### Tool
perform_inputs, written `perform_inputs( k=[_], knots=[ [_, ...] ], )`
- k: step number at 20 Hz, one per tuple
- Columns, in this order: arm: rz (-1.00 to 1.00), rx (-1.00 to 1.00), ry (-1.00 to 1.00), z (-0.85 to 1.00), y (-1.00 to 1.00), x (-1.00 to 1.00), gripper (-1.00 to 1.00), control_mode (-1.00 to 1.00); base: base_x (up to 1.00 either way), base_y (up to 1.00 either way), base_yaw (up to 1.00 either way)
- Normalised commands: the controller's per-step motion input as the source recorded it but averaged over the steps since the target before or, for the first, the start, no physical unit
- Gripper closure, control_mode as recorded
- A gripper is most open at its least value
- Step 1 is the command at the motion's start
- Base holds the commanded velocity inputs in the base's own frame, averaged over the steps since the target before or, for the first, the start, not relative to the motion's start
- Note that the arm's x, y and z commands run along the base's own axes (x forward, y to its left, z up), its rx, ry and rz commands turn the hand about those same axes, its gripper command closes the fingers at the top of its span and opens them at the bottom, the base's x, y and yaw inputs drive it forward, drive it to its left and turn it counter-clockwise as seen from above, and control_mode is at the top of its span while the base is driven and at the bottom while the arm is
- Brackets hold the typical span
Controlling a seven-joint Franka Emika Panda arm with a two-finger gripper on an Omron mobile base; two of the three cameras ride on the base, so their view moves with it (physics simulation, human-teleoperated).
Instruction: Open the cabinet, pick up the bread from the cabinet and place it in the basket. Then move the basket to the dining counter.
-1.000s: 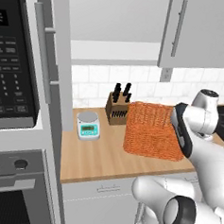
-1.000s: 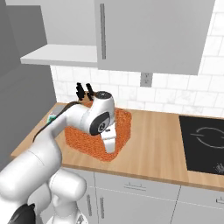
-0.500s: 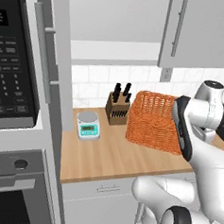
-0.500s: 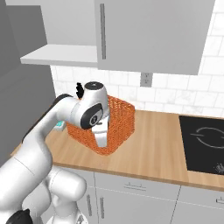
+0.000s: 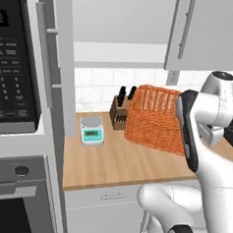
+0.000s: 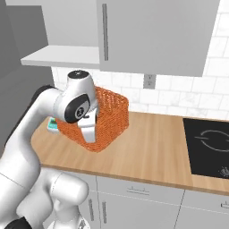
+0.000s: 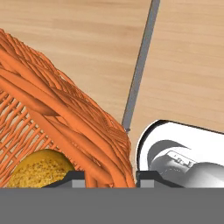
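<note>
Domestic kitchen, rendered. Identified by: light wood worktop (image 6: 152, 147) backed with white tile (image 6: 197, 96); grey flat-door wall cabinet (image 6: 152, 36) with vertical bar handle at 12 o'clock; black induction hob (image 6: 209, 147) set into the worktop at 3 o'clock; microwave (image 5: 13, 67) over built-in oven (image 5: 14, 200) at 9 o'clock; knife block (image 5: 119, 114) and small kitchen scale (image 5: 92, 130) stood near the wall; white drawers (image 6: 134, 201) fitted below the worktop at 6 o'clock.
</note>
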Motion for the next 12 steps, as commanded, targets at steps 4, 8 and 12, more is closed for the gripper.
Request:
perform_inputs(
  k=[4,8,12],
  knots=[
    [0.02,-0.01,-0.05,0.12,0.12,-0.52,1.00,-1.00,0.00,0.00,0.00],
    [0.01,0.00,0.02,0.36,0.08,-0.45,1.00,-1.00,0.00,0.00,0.00],
    [0.05,0.00,0.04,0.54,0.06,-0.46,1.00,-1.00,0.00,0.00,0.00]
  ],
)
